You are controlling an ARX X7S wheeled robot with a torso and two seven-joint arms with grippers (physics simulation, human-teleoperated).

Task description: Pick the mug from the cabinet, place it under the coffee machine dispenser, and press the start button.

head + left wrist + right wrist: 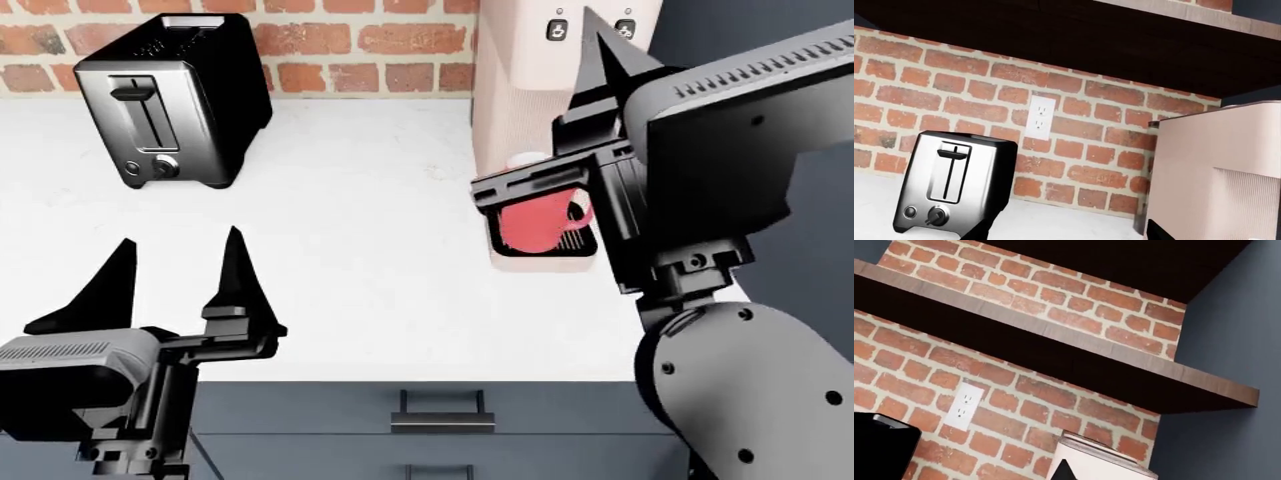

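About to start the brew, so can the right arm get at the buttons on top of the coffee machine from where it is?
Probably yes. The right claw is raised beside the buttons on the coffee machine, with nothing between them. The mug sits below, clear of that path.

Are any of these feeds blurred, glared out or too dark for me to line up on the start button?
Head view: sharp and evenly lit, no glare; the right tool and its arm cover part of the mug and the coffee machine. Left wrist view: crisp, the toaster shows soft reflections, the shelf underside is very dark. Right wrist view: sharp, but mostly wall and shadowed shelf.
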